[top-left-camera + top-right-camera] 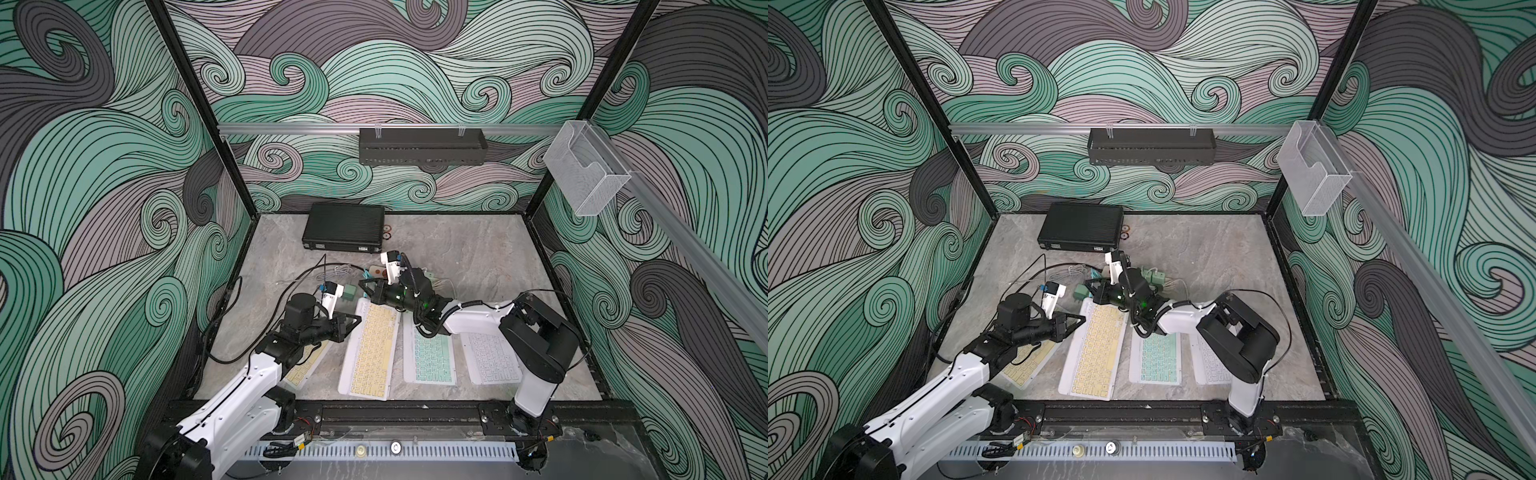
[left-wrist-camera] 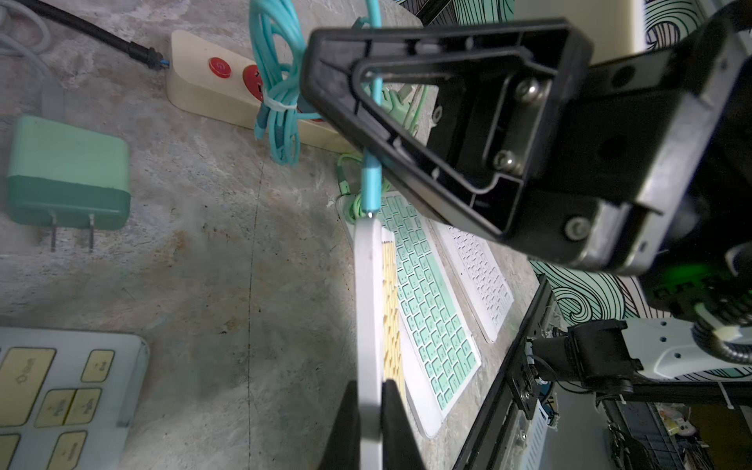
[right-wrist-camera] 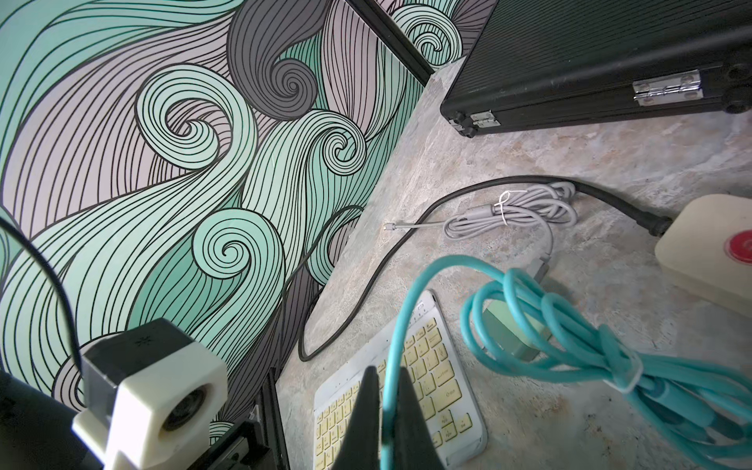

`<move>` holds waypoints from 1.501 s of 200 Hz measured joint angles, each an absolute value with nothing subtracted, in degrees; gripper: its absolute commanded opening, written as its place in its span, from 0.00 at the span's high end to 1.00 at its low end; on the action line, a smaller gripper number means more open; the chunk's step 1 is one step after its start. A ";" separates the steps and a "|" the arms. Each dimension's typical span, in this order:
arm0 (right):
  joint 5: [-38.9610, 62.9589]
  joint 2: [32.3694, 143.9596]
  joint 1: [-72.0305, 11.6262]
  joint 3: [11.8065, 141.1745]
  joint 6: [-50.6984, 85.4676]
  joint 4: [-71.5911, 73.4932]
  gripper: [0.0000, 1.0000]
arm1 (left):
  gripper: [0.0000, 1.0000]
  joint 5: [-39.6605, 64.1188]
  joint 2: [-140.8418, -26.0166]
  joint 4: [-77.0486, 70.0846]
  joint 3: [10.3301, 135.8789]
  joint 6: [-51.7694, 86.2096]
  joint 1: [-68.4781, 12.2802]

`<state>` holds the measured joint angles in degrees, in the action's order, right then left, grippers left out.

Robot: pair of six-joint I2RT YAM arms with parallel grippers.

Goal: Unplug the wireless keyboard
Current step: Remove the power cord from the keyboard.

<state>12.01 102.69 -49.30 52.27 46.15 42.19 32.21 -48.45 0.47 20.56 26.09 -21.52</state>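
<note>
The wireless keyboard (image 1: pixel 372 349) (image 1: pixel 1094 353), white with yellow keys, lies second from the left in both top views. My left gripper (image 2: pixel 371 382) (image 1: pixel 353 322) is shut on its thin white edge (image 2: pixel 368 309). A teal cable (image 3: pixel 411 301) runs between the shut fingers of my right gripper (image 3: pixel 386 370) (image 1: pixel 363 286), just beyond the keyboard's far end. The cable's teal plug (image 2: pixel 371 187) points at the keyboard's far corner, its metal tip showing right at the edge. I cannot tell whether the tip still sits in the port.
A cream power strip (image 2: pixel 211 81) with red buttons, a green adapter (image 2: pixel 67 171) and a grey cable bundle (image 3: pixel 517 211) lie behind the keyboards. Another yellow keyboard (image 1: pixel 305 365), a green one (image 1: pixel 432 357) and a white one (image 1: pixel 492 357) flank the held one. A black case (image 1: pixel 345 226) sits at the back.
</note>
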 measured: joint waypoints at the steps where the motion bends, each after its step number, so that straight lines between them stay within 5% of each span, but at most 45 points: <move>1: 12.01 102.67 -49.30 52.27 46.15 42.19 1.00 | 1.00 32.21 -48.40 0.49 20.56 26.09 -21.52; 123: 12.36 104.51 -49.01 58.92 45.23 35.03 1.00 | 1.00 28.03 -47.05 -0.38 20.34 25.39 -21.50; 300: 8.93 104.44 -49.04 49.93 56.29 51.03 1.00 | 1.00 20.12 -42.48 1.17 19.66 21.41 -23.81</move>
<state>8.93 104.44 -49.04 49.93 56.29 51.03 20.12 -42.48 1.17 19.66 21.41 -23.81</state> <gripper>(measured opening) 0.073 0.086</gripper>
